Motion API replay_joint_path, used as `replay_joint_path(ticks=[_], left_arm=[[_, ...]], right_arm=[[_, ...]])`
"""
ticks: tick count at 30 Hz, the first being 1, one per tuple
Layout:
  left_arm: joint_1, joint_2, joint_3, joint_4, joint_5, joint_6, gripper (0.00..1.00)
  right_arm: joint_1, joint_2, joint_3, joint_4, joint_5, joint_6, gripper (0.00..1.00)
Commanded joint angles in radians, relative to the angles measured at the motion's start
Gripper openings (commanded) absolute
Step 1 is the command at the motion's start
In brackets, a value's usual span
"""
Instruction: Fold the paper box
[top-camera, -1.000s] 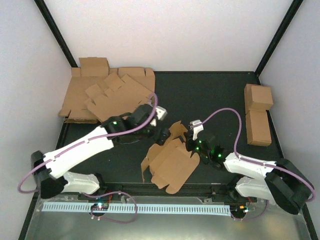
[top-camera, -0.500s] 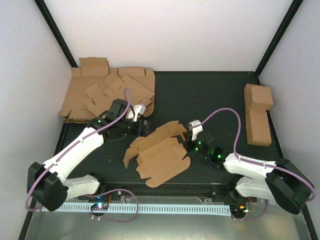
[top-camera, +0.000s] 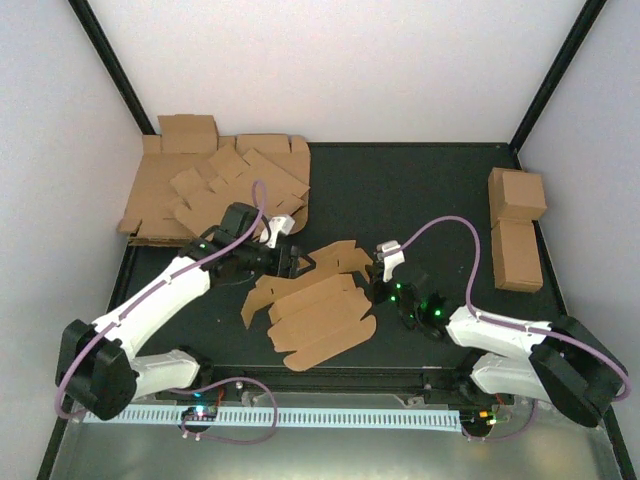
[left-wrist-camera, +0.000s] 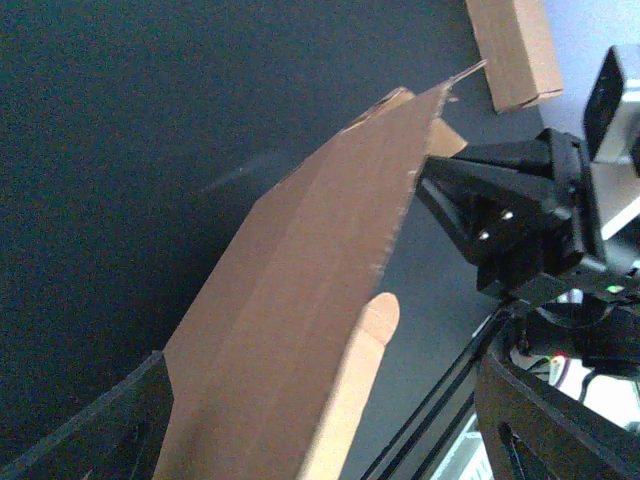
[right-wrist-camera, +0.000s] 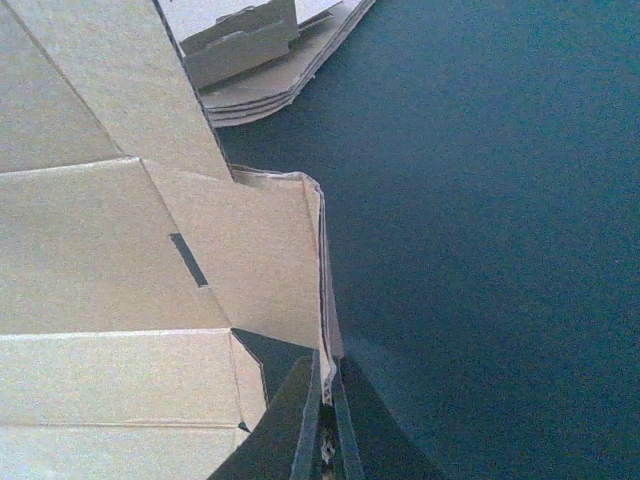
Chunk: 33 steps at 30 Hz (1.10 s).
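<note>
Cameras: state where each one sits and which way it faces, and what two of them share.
Top external: above and behind the bases, looking down on the table; both arms, left gripper, right gripper and paper box show.
Left wrist: looks along its wide-set fingers across the paper box toward the right gripper.
Right wrist: looks down its shut fingers, clamped on the box's edge, toward the stack of blanks.
Shared: both wrist views show the paper box.

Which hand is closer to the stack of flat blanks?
Left. Left hand sits just in front of the stack; right hand is farther right, pinching the paper box.
</note>
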Motion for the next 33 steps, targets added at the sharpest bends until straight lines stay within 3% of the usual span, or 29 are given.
replay_joint_path(ticks=[1, 14, 22, 33], left_arm=[[0.049, -0.035, 0.034, 0.043, 0.054, -0.002, 0.85], [0.133, 0.048, 0.035, 0.043, -0.003, 0.019, 0.67], [0.176, 0.02, 0.063, 0.058, 0.016, 0.02, 0.71], [0.212, 0.075, 0.074, 0.011, -0.009, 0.06, 0.7]], right_arm=[[0.011, 0.004, 0.007, 0.046, 0.023, -0.014, 0.05], [0.027, 0.018, 0.017, 0.046, 0.026, -0.021, 0.05], [0.03, 0.02, 0.018, 0.044, 0.032, -0.021, 0.06], [0.033, 0.017, 0.018, 0.043, 0.036, -0.024, 0.05]])
